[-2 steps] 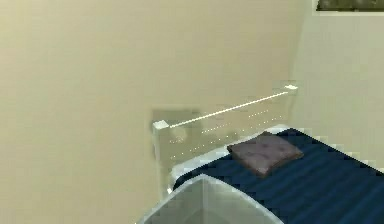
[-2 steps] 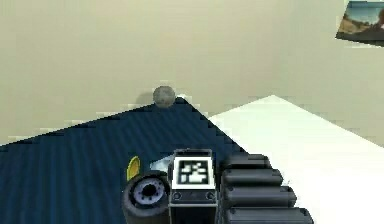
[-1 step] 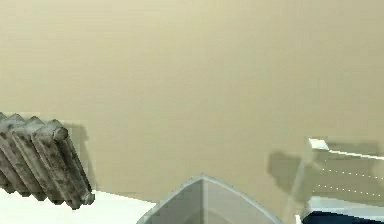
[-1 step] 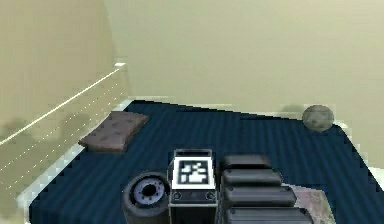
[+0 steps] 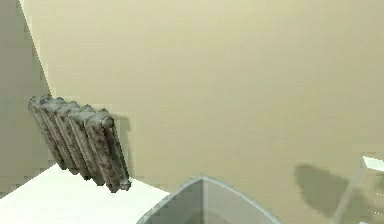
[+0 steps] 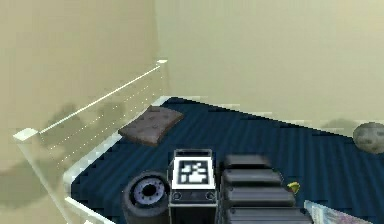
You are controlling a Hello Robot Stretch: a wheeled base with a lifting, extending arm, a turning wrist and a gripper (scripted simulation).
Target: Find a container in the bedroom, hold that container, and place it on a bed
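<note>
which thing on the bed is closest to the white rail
The flat grey-purple cushion, right beside the white rail; the rounded grey thing lies far off at the arm side view's right edge.

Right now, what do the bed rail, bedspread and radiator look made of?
Bed rail: probably painted wood, cream, smooth matte bars.
Bedspread: likely fabric, dark blue, faint ribbed texture.
Radiator: seemingly cast metal, grey, mottled worn fins.

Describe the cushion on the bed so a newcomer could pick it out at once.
In the arm side view, find the bed with the dark blue cover and white railed end. Close to that rail lies the cushion. It is a squarish, dull grey-purple pad, unlike the rounded grey lump at the view's right edge.
</note>
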